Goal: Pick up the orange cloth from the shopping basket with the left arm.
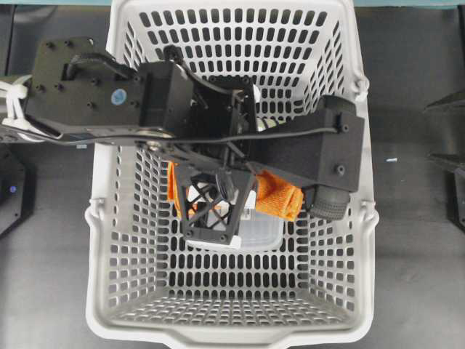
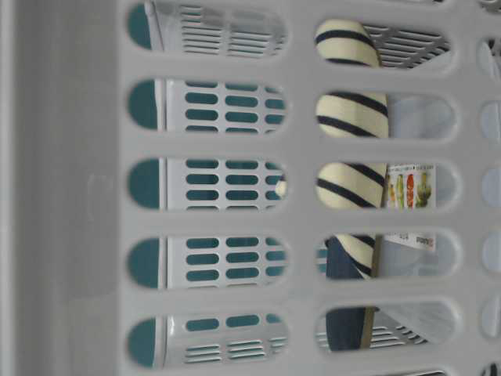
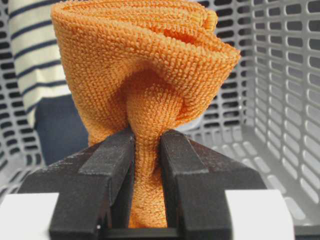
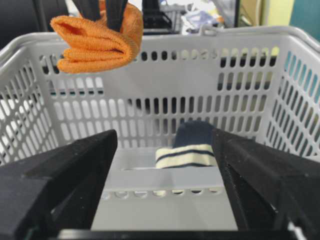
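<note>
My left gripper point(image 3: 147, 145) is shut on the orange cloth point(image 3: 145, 60), pinching a bunched fold between its black fingers. In the right wrist view the orange cloth point(image 4: 97, 37) hangs folded from those fingers point(image 4: 115, 12), up at the height of the shopping basket's far rim point(image 4: 200, 37) and off its floor. From overhead the left arm reaches in from the left over the shopping basket point(image 1: 102, 218). There the left gripper point(image 1: 218, 211) points down, and the orange cloth point(image 1: 280, 195) shows on both sides of it. My right gripper point(image 4: 165, 165) stands open and empty, outside the near wall.
A navy and cream striped slipper point(image 4: 187, 150) lies inside the basket, showing also through the wall slots point(image 2: 348, 117). A clear plastic box point(image 1: 263, 234) sits on the basket floor under the left gripper. Dark tabletop surrounds the basket point(image 1: 414, 240).
</note>
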Controlling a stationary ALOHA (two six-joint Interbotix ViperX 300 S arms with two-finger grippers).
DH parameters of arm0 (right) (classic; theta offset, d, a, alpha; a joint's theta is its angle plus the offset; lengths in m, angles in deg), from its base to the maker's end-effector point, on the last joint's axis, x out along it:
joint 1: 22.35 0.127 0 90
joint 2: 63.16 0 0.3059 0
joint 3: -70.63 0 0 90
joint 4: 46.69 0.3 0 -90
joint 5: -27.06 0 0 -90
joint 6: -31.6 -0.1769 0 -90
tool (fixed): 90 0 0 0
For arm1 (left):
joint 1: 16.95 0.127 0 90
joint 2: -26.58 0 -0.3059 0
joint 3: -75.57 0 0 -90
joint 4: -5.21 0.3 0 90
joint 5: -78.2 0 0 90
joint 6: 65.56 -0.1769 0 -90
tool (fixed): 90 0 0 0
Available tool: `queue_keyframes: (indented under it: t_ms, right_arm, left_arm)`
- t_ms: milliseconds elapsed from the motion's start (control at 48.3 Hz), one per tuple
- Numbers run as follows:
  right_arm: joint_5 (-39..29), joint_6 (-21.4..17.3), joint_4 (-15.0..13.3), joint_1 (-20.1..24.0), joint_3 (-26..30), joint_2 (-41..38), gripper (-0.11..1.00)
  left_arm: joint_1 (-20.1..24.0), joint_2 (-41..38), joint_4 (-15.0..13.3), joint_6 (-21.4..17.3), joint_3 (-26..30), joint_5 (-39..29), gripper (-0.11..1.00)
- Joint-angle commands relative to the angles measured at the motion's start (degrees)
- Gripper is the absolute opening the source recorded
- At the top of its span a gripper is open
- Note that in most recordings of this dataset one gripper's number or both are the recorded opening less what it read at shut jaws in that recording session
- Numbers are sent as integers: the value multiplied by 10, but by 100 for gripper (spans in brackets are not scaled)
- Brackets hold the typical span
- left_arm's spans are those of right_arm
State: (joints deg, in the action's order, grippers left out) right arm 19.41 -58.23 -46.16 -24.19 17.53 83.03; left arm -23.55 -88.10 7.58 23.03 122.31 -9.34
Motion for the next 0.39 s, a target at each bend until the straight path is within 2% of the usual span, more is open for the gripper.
queue_keyframes:
  t_ms: [0,373]
  right_arm:
    - [5,0,2,-1,5,-4,73]
    - [5,0,2,-2,2,-2,73]
  left_arm:
    - [1,11,2,1,3,1,13]
    - [1,13,2,4,-8,2,13]
